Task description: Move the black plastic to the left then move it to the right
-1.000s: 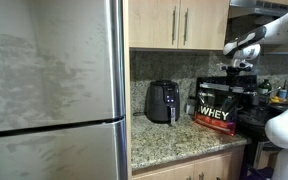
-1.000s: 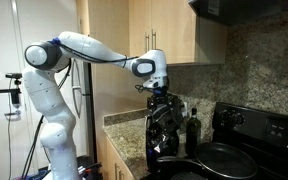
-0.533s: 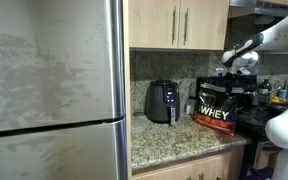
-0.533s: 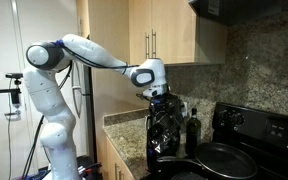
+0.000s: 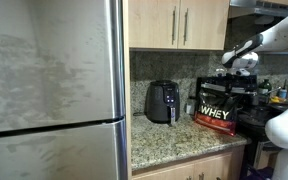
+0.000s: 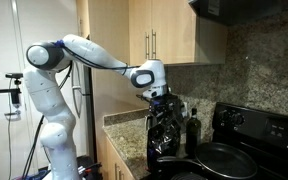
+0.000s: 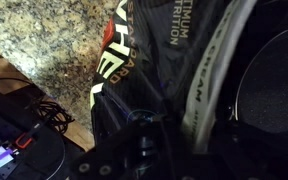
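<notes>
— First, the black plastic (image 5: 216,108)?
— Stands upright on the granite counter (image 5: 174,138), between the air fryer (image 5: 162,101) and the stove (image 5: 256,122). Shows white "WHEY" lettering and a red band at the bottom in an exterior view.
— And the gripper (image 6: 160,97)?
— Hangs pointing down, right at the top edge of the black plastic in both exterior views.
— Clamped or apart?
— Cannot tell. Too dark in the wrist view, only lettering and crumpled black folds crowding close.
— Anything else nearby?
— A dark bottle (image 6: 192,128) just beside the black plastic, toward the backsplash. Also a pan (image 6: 219,158) on the stove.
</notes>
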Robot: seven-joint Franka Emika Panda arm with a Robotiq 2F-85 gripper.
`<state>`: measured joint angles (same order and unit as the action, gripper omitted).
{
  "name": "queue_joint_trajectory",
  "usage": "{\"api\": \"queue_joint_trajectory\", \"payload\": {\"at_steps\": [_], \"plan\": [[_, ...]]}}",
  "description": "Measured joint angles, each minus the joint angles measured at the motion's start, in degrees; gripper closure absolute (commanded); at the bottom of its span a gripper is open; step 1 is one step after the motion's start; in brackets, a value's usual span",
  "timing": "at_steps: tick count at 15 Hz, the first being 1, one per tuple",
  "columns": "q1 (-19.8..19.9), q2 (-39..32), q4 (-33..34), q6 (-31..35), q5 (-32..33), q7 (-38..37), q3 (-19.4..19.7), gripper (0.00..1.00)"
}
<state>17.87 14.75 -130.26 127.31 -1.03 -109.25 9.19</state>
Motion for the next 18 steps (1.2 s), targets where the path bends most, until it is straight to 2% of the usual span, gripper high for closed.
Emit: {"api": "queue_joint_trajectory", "payload": {"at_steps": [4, 9, 14, 18], "plan": [[-0.1, 0.0, -0.2, 0.0, -0.2, 0.4, 0.0, 1.00], [-1.7, 1.5, 1.1, -4.6, -3.8, 11.2, 0.9, 1.00], [-2.4, 5.8, 2.3, -15.6, -9.2, 25.0, 2.5, 1.00], [-2.7, 12.6, 3.7, -26.4, -9.6, 34.2, 2.2, 1.00]]}}
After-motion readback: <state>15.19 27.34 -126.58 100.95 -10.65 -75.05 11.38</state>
